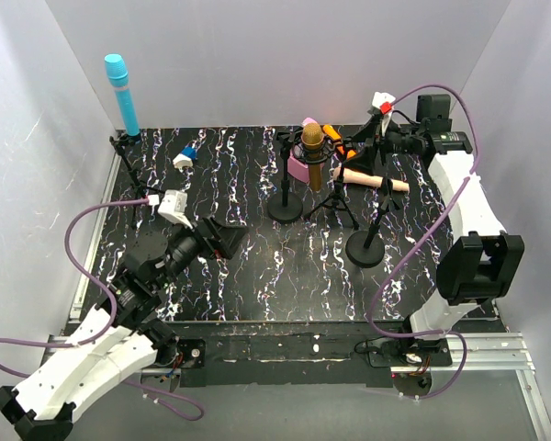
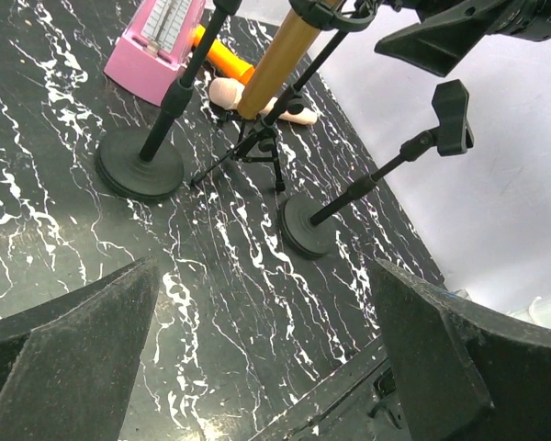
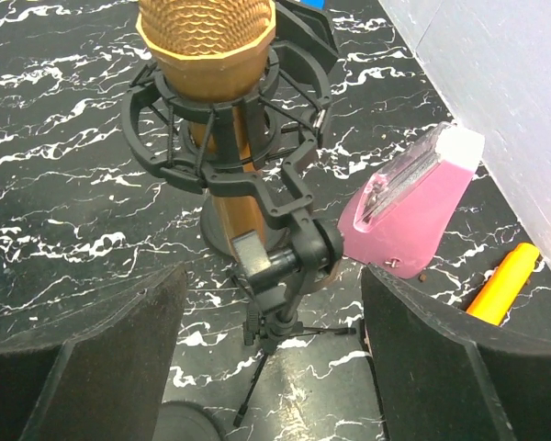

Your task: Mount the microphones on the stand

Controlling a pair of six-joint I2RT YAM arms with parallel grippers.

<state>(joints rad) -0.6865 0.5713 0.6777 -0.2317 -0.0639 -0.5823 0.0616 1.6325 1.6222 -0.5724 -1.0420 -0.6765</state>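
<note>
Nearest, the right gripper (image 3: 274,276) spreads its dark fingers wide and empty across the lower frame, hovering at the gold microphone (image 3: 207,37) seated in its shock mount (image 3: 145,147) top centre; the left gripper (image 2: 264,266) gapes empty too. Next, I judge, comes the right gripper's closing at the gold microphone's shock mount and stand. The orange microphone (image 3: 505,280) is half hidden by a finger at lower right.

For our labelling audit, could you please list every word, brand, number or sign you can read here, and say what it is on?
No text can be read.
Pink pyramid-shaped plastic metronome: scale marks on its face, too blurred to read.
Gold mesh-headed microphone: no brand visible.
</note>
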